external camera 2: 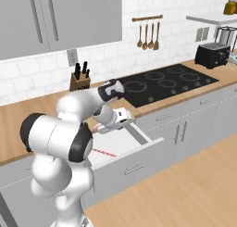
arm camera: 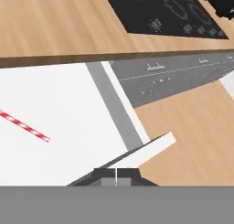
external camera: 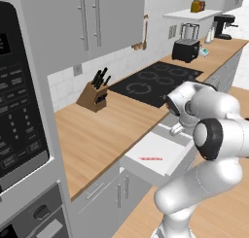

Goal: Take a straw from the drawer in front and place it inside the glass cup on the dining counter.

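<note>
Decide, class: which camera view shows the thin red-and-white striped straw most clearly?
The hand view: the thin red-and-white striped straw lies large on the white drawer floor, stripes distinct, though its left end is cut off. Both base views show it whole but as a tiny red line.

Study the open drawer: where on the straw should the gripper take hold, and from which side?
Probably mid-length, from straight above. The straw lies flat on the drawer floor, clear of the walls, so fingers should straddle its thin width, across its length. The gripper is shut; it must open first.
</note>
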You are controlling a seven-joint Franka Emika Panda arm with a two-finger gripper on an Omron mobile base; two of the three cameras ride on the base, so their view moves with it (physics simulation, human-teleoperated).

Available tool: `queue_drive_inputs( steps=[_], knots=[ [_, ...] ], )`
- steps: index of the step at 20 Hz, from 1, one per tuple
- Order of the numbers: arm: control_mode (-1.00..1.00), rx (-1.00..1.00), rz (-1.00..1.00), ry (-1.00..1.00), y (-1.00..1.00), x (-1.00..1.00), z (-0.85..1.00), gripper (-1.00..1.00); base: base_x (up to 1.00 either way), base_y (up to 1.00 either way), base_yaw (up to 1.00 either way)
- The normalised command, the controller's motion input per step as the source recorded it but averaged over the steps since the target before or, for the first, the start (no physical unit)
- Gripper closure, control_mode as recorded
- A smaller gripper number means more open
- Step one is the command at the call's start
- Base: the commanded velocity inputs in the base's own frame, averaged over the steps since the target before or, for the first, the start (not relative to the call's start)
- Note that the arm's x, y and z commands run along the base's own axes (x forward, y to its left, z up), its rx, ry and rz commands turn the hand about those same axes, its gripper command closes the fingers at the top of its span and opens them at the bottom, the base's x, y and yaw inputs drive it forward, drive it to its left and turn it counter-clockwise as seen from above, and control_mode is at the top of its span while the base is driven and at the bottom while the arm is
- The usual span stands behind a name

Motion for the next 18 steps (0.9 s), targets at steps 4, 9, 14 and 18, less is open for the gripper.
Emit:
queue_drive_inputs(
  steps=[4,9,14,18],
  knots=[
    [-1.00,0.22,0.12,0.26,0.50,0.00,0.22,1.00,0.00,0.00,0.00],
    [-1.00,0.08,0.01,0.51,0.15,0.00,0.06,1.00,0.00,0.00,0.00],
    [-1.00,0.01,-0.05,0.78,0.08,0.01,0.00,1.00,0.00,0.00,0.00],
    [-1.00,0.00,-0.15,0.63,0.25,0.08,0.08,1.00,0.00,0.00,0.00]
  ],
)
